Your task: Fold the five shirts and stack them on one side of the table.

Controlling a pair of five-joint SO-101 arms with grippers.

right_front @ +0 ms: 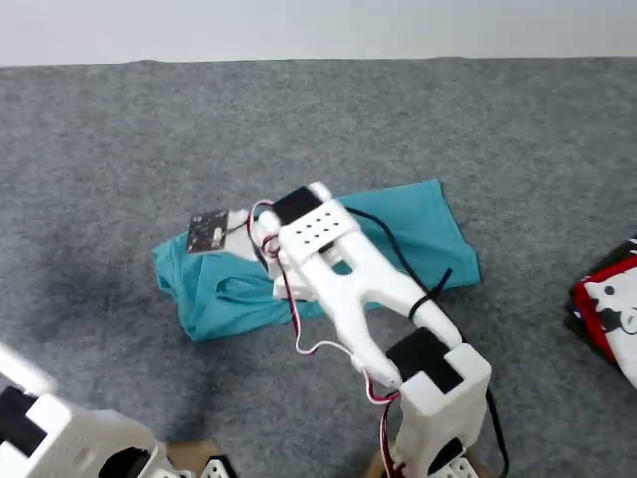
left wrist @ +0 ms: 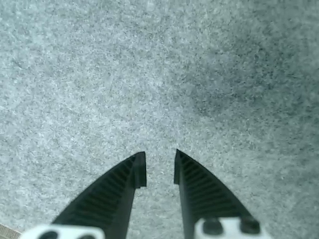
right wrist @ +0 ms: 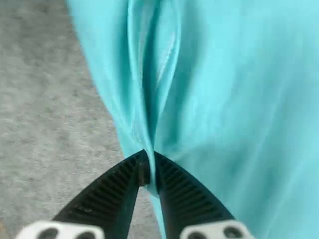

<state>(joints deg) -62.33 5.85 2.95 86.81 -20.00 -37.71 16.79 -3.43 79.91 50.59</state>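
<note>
The right pincer [right wrist: 148, 167] pinches a raised fold of the crumpled teal fabric shirt [right_front: 418, 224], which lies mid-way across the grey carpeted desk [right_front: 119, 149], long axis running left edge to right edge; the left pincer [left wrist: 159, 167], slightly parted and empty, hangs farther off.

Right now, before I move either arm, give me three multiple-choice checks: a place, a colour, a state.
1. In the high view, the red, white and black shirt lies: A. at the right edge B. at the centre C. at the top left.
2. The table is: A. green B. grey C. white.
3. The right pincer is: A. open over bare table B. shut on a fold of the teal shirt C. shut on nothing.
Key: 1 A, the right edge cuts it off; 2 B, grey surface all around; 3 B, teal cloth is pinched between its shut jaws.
</note>
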